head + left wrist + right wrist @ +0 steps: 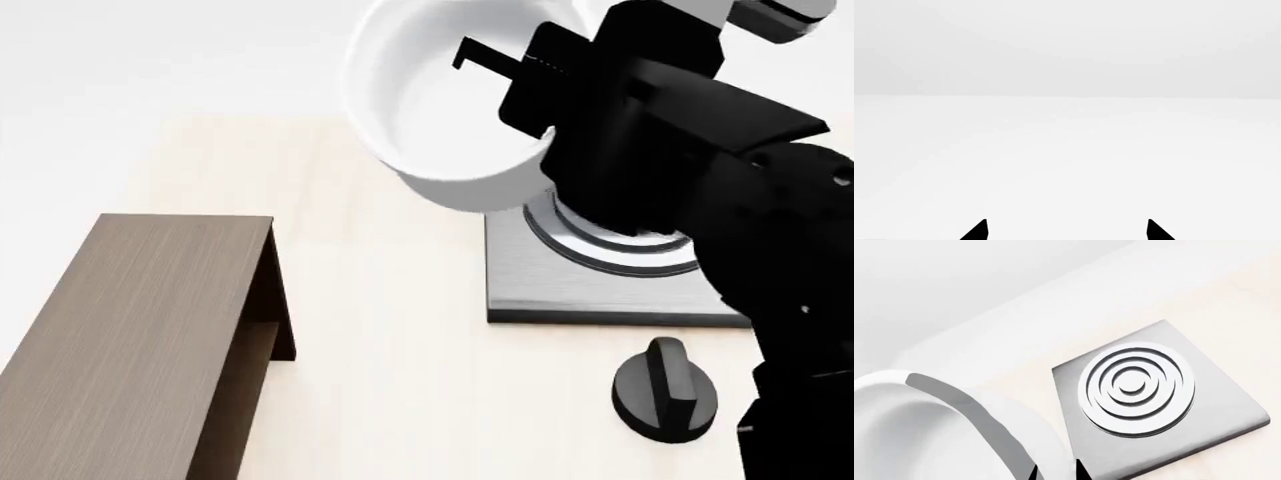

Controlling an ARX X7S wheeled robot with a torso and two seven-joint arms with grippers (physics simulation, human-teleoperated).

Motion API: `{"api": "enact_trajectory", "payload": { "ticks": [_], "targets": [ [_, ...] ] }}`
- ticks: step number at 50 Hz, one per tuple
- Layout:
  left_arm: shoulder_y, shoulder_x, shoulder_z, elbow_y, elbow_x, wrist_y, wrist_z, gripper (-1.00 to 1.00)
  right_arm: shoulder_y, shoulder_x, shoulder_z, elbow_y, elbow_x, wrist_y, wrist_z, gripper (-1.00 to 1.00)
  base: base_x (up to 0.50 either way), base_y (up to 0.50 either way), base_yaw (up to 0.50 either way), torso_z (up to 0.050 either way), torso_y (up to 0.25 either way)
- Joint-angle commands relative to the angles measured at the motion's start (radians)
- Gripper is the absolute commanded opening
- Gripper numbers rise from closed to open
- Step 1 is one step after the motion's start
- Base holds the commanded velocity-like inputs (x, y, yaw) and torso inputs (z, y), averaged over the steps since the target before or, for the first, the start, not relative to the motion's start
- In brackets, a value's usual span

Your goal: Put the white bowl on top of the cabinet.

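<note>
Right gripper point(527, 95) pinches the white bowl point(447, 110) by its rim, airborne at the head view's top centre, above the stove plate point(587, 290). Glossy, deep, thick-rimmed, tilted toward the camera. The cabinet point(127, 330) lies lower left, its long top running up the frame, so the carry looks leftward and down. Left gripper point(1067, 230) shows only spread tips over blank white.

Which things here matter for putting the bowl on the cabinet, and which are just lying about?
Job: white bowl, held aloft by the right gripper; cabinet.
Lying about: grey stove plate; black knob. Left gripper idle.
</note>
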Motion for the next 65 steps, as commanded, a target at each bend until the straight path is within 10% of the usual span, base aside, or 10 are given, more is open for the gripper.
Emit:
{"api": "enact_trajectory", "payload": {
  "ticks": [1,65],
  "targets": [
    [0.0,0.02,-0.018,-0.003,0.011,0.011,0.029,1.0,0.041,-0.09,0.028,0.073,-0.041,-0.034,-0.101,-1.0,0.0,0.0,0.0,0.0,0.0],
    [0.003,0.016,-0.013,-0.01,0.001,0.022,0.029,1.0,0.022,-0.314,-0.041,0.125,0.052,-0.032,-0.319,-1.0,0.0,0.0,0.0,0.0,0.001]
  ]
}}
